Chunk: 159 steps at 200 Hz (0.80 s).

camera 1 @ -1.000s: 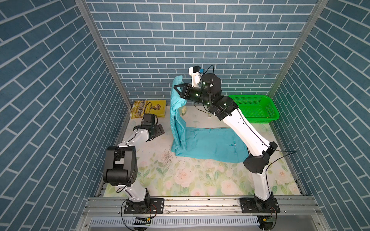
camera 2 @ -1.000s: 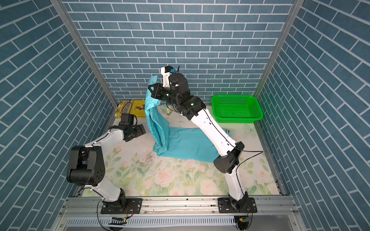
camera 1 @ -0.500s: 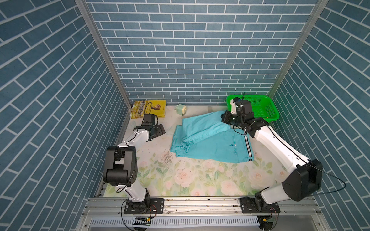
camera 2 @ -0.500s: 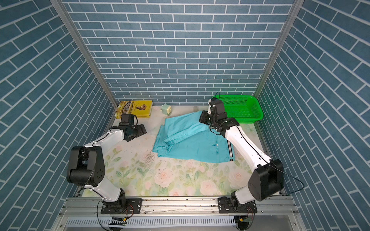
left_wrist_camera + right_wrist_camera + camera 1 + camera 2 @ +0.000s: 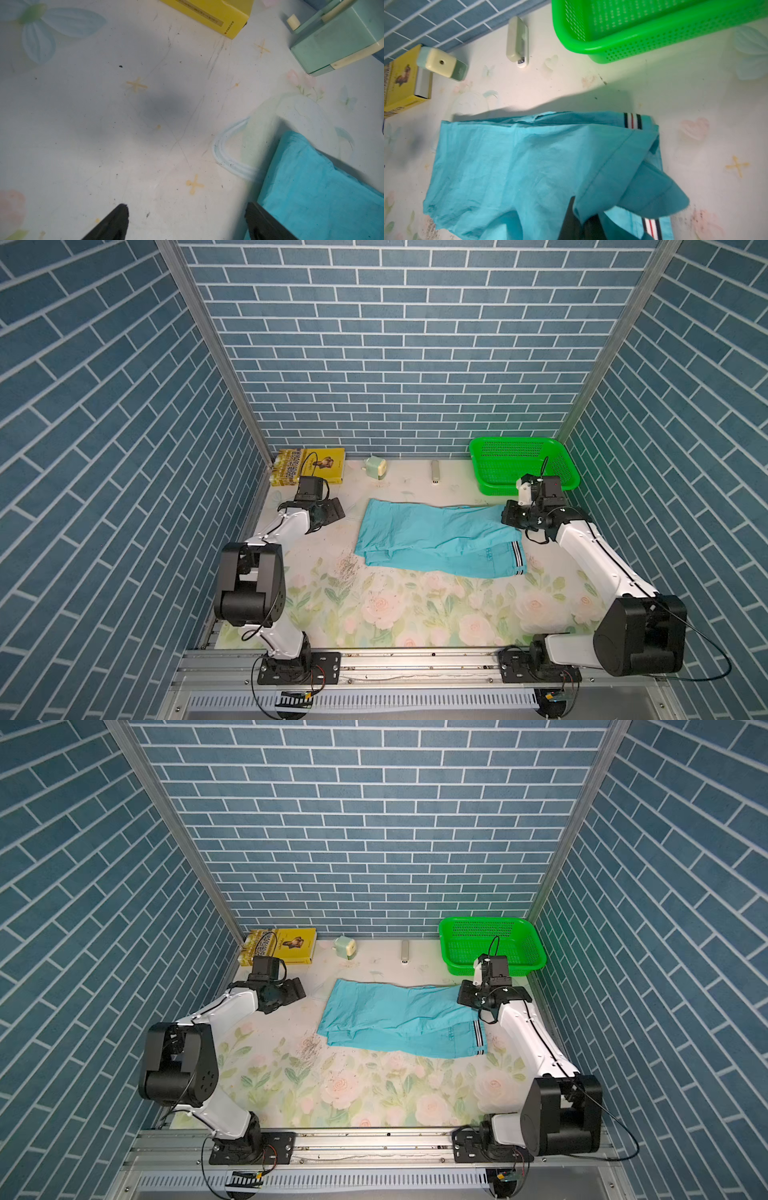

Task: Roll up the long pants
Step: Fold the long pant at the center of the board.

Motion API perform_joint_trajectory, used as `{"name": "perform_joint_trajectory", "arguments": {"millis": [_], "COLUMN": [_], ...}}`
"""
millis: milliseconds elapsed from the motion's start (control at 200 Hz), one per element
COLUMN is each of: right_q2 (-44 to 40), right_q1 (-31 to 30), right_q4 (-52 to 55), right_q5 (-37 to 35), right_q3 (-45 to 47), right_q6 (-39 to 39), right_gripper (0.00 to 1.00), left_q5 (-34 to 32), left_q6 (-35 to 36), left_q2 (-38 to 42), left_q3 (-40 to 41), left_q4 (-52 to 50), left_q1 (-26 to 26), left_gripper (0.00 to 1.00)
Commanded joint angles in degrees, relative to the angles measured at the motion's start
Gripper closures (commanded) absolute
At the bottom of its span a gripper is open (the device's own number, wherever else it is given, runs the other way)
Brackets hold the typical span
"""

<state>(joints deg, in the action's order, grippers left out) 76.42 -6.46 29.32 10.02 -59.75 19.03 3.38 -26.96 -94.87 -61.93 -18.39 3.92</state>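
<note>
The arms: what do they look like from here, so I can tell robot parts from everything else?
Both the left arm and right arm have white links between bulky black joint housings, with thin black cables looping alongside. Each wrist carries a black box. The left gripper and right gripper have plain black tapered fingers.

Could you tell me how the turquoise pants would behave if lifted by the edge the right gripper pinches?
The long pants will probably flop and drape: the edge pinched in the right gripper folds limply. Probably light: thin, wrinkled cloth lying flat. Pushed, the loose layers would likely bunch.
</note>
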Motion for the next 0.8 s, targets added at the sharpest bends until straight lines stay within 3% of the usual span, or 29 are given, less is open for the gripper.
{"name": "perform_joint_trajectory", "arguments": {"millis": [0, 95, 170, 205, 260, 340, 430, 520, 655, 790], "right_q2": [-2.90, -2.26, -1.89, -1.80, -1.93, -2.51, -4.04, -6.68, -8.44, -7.15], "right_q1": [1.58, 2.09, 2.11, 2.28, 2.53, 2.63, 2.51, 0.71, -5.65, -10.23], "right_q4": [1.67, 0.84, 1.30, 2.50, 5.87, 11.65, 15.89, 14.60, 7.24, 0.78], "right_q5": [-1.38, -1.17, -2.74, -4.63, -8.61, -13.11, -12.17, -5.27, 4.53, 6.45], "right_q3": [2.66, 4.89, 5.21, 4.66, 2.77, -1.64, -6.13, -5.99, 0.58, 7.87], "right_q6": [-4.01, -4.76, -4.89, -4.88, -4.88, -3.83, -2.10, -0.04, 5.13, 9.87], "right_gripper": [1.00, 1.00, 0.75, 0.55, 0.33, 0.18, 0.14, 0.14, 0.16, 0.19], "left_q5": [1.04, 1.85, 1.83, 1.85, 1.59, 2.22, 2.68, 3.57, 6.74, 12.46], "left_q6": [1.18, 1.46, 1.84, 2.22, 3.17, 6.16, 9.92, 11.47, 11.54, 8.31], "left_q2": [-1.16, -1.29, -0.72, -0.45, -0.29, -1.38, -5.44, -9.89, -16.27, -22.33], "left_q3": [-0.25, -0.71, -0.90, -1.44, -2.88, -6.72, -12.88, -18.19, -24.45, -25.45], "left_q4": [-0.62, -0.21, 0.61, 0.72, 0.51, -0.25, -2.29, -2.97, -2.59, 0.40], "left_q1": [1.87, 4.05, 6.57, 7.84, 10.13, 13.65, 17.69, 21.34, 26.14, 27.05], "left_gripper": [0.07, 0.05, 0.00, 0.00, 0.00, 0.00, 0.00, 0.00, 0.03, 0.07]}}
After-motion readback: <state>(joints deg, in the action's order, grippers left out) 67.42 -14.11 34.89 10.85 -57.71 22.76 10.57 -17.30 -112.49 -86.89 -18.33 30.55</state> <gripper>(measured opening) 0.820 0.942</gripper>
